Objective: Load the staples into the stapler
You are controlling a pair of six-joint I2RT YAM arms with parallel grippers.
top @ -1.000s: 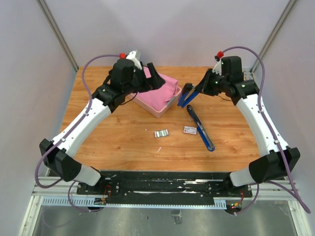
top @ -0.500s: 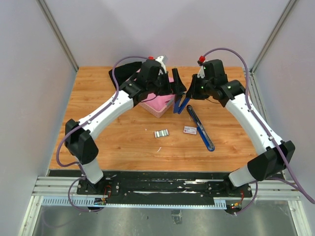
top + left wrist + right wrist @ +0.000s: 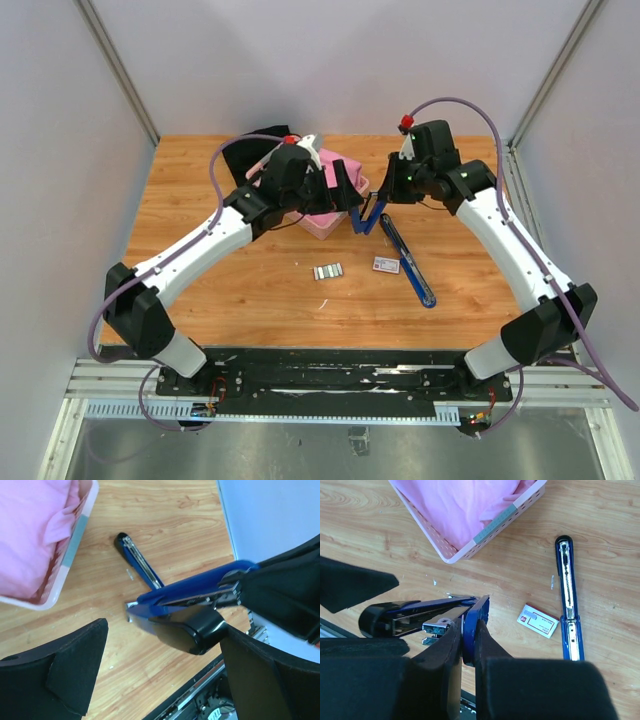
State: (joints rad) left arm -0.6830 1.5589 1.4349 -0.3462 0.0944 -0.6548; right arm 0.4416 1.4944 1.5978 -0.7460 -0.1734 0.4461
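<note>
Plainly, the staples [image 3: 328, 271] form a small silvery-grey block.

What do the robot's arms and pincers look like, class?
The left arm and right arm have white shells and black joints. A purple cable loops along each, with a red cap near the wrist. Left pincer and right pincer: black.

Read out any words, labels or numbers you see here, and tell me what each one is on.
Nothing can be read.
White carton: red print, too small and blurred to read.
Blue stapler, pink basket: no text visible.
</note>
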